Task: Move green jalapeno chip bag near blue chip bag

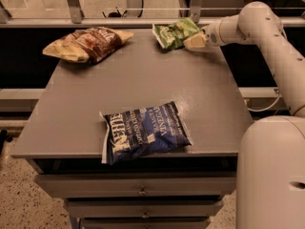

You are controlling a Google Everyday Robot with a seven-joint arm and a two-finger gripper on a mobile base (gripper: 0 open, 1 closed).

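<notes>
Starting at the far left, and the brown bag (86,43) lies flat at the back left corner of the table (143,80), its pale yellow end poking out over the left edge. It has that corner to itself.

Moving along to the middle, there is a broad stretch of bare grey top, and then, right at the front, the blue bag (143,131). It lies flat and a little askew, with the white lettering running sideways up its left half. Its white left seam hangs just over the front lip, above the drawers (143,191) stacked below.

Now up to the back right, and that is where the green bag (174,32) sits, close against the rear edge by the rail (95,22). It is tilted, with its white end edge facing left. It is well apart from the blue bag, with nearly the whole depth of the table between the two. It is a fair way from the brown bag too.

Right beside it comes the gripper (194,41), a cream wedge low over the table and pressed up against the bag's right end. The two are touching, that much is plain. Whether it has hold of the bag or merely rests against it, I cannot tell from where I stand.

Behind the gripper the white arm (267,27) reaches in from the right, bends at a rounded elbow high up, and slopes down along the right side. At the lower right looms a bulky white part of the robot's arm, drawn up close beside the table's front right corner.
</notes>
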